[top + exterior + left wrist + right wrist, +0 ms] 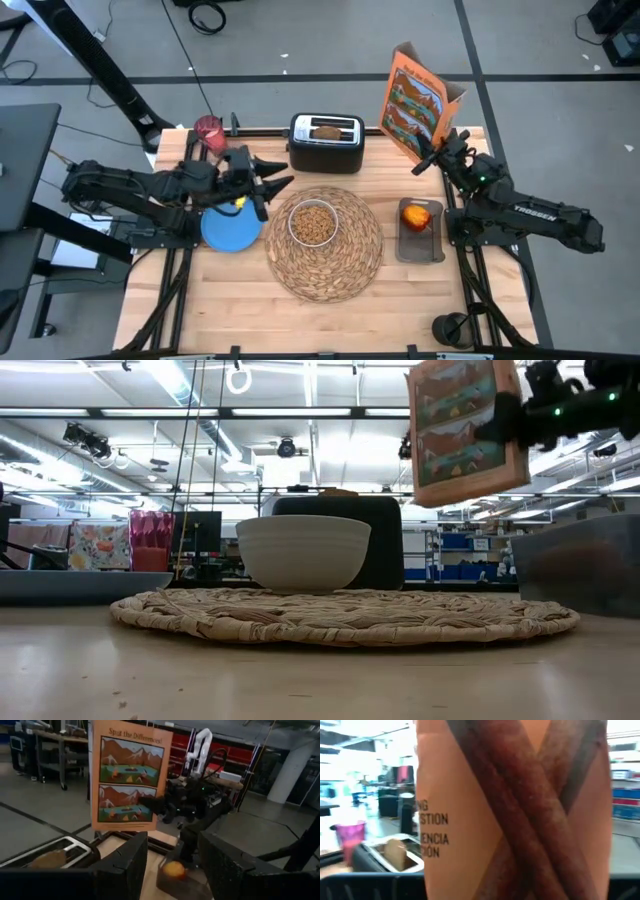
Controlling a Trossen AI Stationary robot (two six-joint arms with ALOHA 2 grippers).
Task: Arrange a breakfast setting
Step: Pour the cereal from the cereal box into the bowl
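Note:
The round woven placemat (325, 240) lies mid-table, and the white bowl (313, 222) filled with cereal stands on it. The blue plate (231, 228) lies to its left. The toast slice (327, 130) sticks up out of a black toaster (326, 143). The pink cup (208, 128) stands at the far left. The apple (417, 214) sits in a grey tray (420, 245). My left gripper (275, 183) is open and empty in the air right of and beyond the plate. My right gripper (437, 155) is shut on an orange cereal box (418, 98). No spoon is in view. My right gripper pinches the cereal box between its two fingers, one finger lying on the printed face's lower part (148, 803) near a side edge. The fingers come about level from the table's right side. The box (465, 425) is upright, slightly tilted, lifted clear of the table.
The toaster stands at the far edge behind the placemat. The grey tray sits under the right arm, right of the placemat. A small yellow thing (238, 203) on the left arm shows above the plate's rim. Bare wood (330, 325) shows along the near edge.

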